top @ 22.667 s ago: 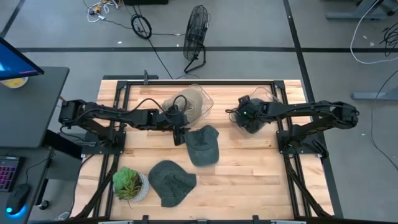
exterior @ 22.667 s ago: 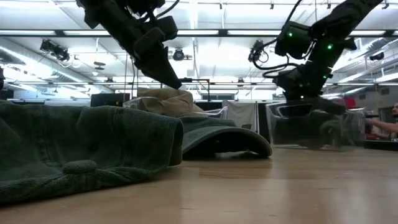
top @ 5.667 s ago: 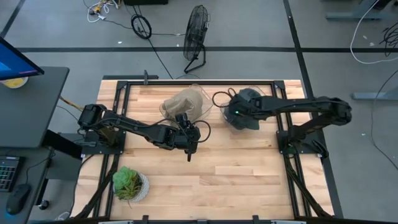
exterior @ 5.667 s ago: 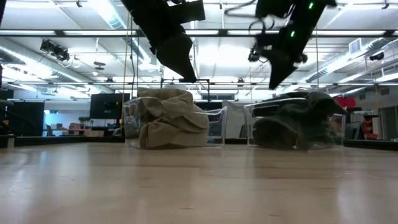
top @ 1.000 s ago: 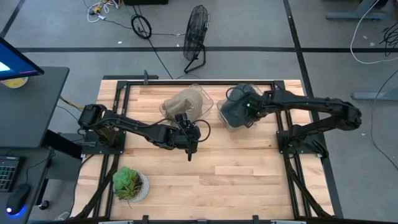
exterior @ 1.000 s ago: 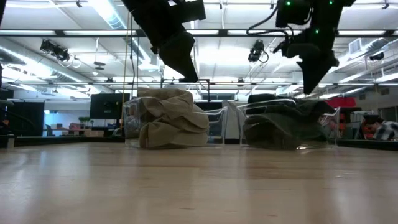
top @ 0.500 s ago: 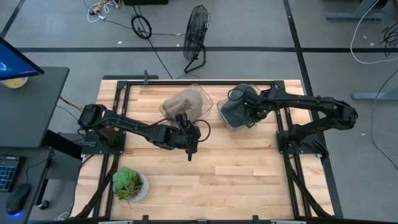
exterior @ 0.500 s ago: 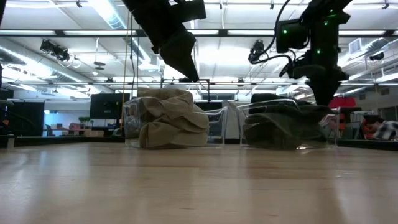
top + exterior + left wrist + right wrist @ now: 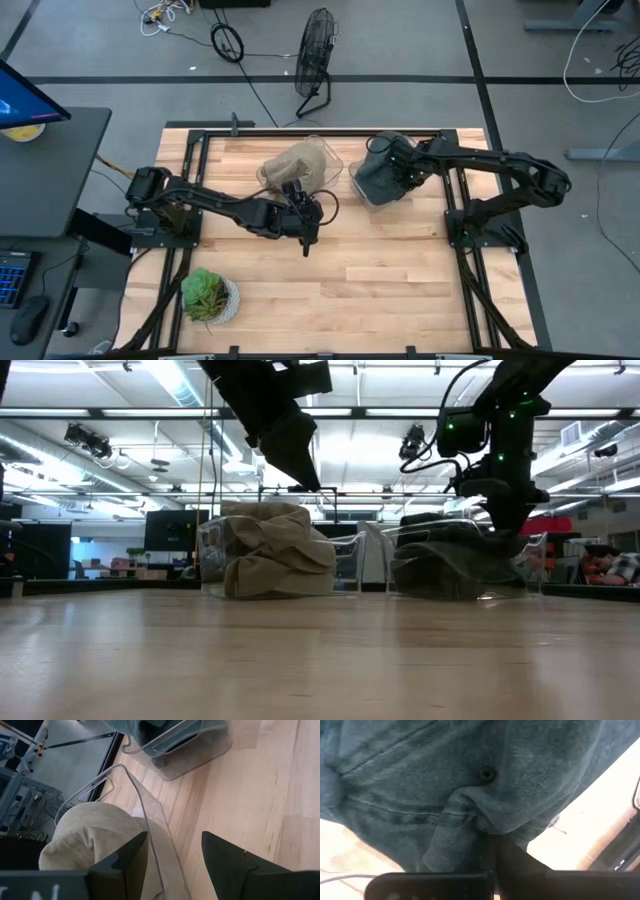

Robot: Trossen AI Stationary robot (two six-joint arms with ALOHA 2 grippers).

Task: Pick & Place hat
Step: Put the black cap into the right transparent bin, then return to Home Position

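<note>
A tan hat (image 9: 296,163) lies crumpled in a clear bin (image 9: 330,160) at the table's far middle; it also shows in the low view (image 9: 275,550). Dark green hats (image 9: 375,180) fill a second clear bin (image 9: 535,560) to its right. My left gripper (image 9: 306,238) hangs open and empty above the bare table, just near of the tan hat's bin; its wrist view (image 9: 175,865) shows the tan hat (image 9: 85,837). My right gripper (image 9: 402,172) is shut and reaches down into the green hats' bin (image 9: 505,525). My right gripper presses its shut fingers (image 9: 515,862) down on the top green hat's crown, beside a raised fold of cloth (image 9: 457,812) and an eyelet. The fingers come from above, slanting down. The hat lies flattened in the bin under them.
A potted green plant (image 9: 208,295) stands at the table's near left. The black frame rails (image 9: 470,230) run along the table's left and right sides. Bare wood (image 9: 400,280) lies across the near half of the table. A person shows far off at the low view's right edge (image 9: 615,565).
My right gripper has turned and shifted a little to the right in the green hats' bin, its tips now low on the pile. The green hats stay flattened in the bin. My left gripper has turned and opened a little more.
</note>
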